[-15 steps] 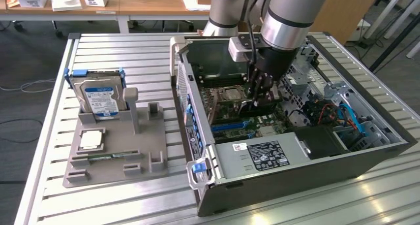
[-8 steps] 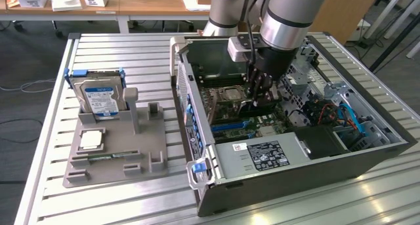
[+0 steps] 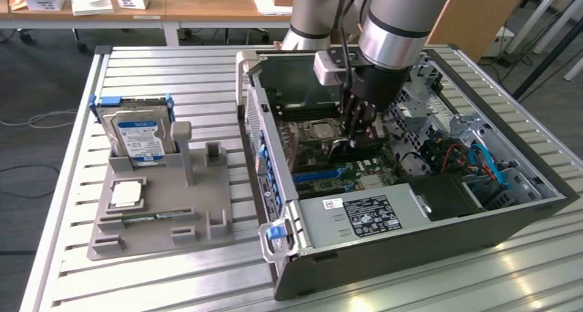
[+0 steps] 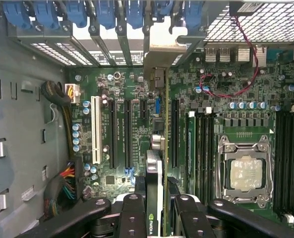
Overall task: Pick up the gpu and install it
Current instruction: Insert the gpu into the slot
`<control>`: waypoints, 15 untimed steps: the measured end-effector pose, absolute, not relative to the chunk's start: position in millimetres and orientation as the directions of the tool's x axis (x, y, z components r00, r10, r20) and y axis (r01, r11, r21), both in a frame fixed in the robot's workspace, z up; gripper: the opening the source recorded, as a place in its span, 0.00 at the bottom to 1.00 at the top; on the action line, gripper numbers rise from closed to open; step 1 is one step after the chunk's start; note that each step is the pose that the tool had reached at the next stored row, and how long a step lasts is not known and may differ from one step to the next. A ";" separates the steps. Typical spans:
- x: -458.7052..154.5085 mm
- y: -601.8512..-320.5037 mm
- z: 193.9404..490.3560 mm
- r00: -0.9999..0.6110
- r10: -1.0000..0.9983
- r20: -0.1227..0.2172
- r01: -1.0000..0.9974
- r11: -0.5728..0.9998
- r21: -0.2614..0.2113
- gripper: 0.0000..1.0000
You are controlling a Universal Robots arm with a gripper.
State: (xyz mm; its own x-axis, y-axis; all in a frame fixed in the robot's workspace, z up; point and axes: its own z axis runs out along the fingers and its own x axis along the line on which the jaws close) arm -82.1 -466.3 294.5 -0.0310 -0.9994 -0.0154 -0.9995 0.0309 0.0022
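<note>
Installing is judged under way | gpu [image 4: 155,163] is pinched on edge by the gripper [image 4: 155,210], inside the computer case [image 3: 410,237], held upright over a motherboard [image 4: 122,89] expansion slot | pick-up judged done | seating in the slot cannot be confirmed

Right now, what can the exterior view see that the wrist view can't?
Exterior view's own: the hard drive and the grey holder tray, both beside the computer case. Wrist view's own: the white slot and the red wire on the motherboard. Shared: the end effector gripping the gpu inside the case, and the processor socket.
</note>
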 end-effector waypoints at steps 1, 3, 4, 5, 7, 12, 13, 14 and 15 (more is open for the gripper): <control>-82.9 -466.1 294.5 -0.031 -0.999 -0.015 -1.000 0.031 0.002 0.27; -83.3 -466.1 294.5 -0.031 -0.999 -0.015 -1.000 0.031 0.002 0.27; -83.3 -466.1 294.4 -0.031 -0.999 -0.015 -1.000 0.031 0.002 0.27; -83.4 -466.1 294.4 -0.031 -0.999 -0.015 -1.000 0.031 0.002 0.27; -85.1 -466.2 294.4 -0.031 -0.999 -0.016 -1.000 0.031 0.001 0.27; -86.8 -466.1 294.5 -0.031 -0.999 -0.015 -1.000 0.031 -0.001 0.27; -86.8 -466.1 294.4 -0.031 -0.999 -0.016 -1.000 0.031 -0.001 0.27; -86.8 -466.1 294.5 -0.031 -0.999 -0.015 -1.000 0.031 -0.001 0.27; -86.9 -466.1 294.4 -0.031 -0.999 -0.016 -1.000 0.031 -0.001 0.27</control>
